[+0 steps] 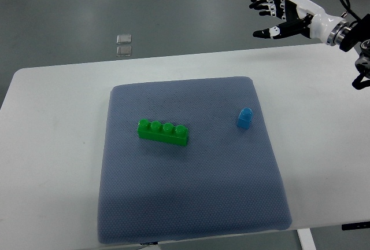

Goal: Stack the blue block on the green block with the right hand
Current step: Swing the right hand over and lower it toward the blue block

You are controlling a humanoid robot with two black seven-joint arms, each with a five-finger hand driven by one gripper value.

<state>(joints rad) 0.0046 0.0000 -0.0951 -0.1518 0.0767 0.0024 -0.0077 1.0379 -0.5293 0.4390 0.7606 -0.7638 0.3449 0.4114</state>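
Grey floor [173, 7] fills the top of the frame, with two small clear square tiles [124, 44] lying on it up in the upper left area, one just above the other. Below that is a white table [52, 146] that runs across pretty much the whole picture, and a blue-grey textured mat [191, 203] sits on it, covering most of the middle and lower part.

On the mat, the green block [162, 132] lies a little left of centre. It's a long brick with four studs on top in a row, angled slightly so its right end sits a bit lower in the frame. The blue block [244, 118] is off to the right of it, near the mat's right edge, well apart from the green one. It's a small single-stud piece standing upright.

The right hand [280, 14] comes in from the upper right corner, black and white with a shiny wrist cuff and some cabling behind it. It hovers up past the table's far edge, above and to the right of the blue block and nowhere near touching it. Fingers are spread out and relaxed, thumb below them, holding nothing.
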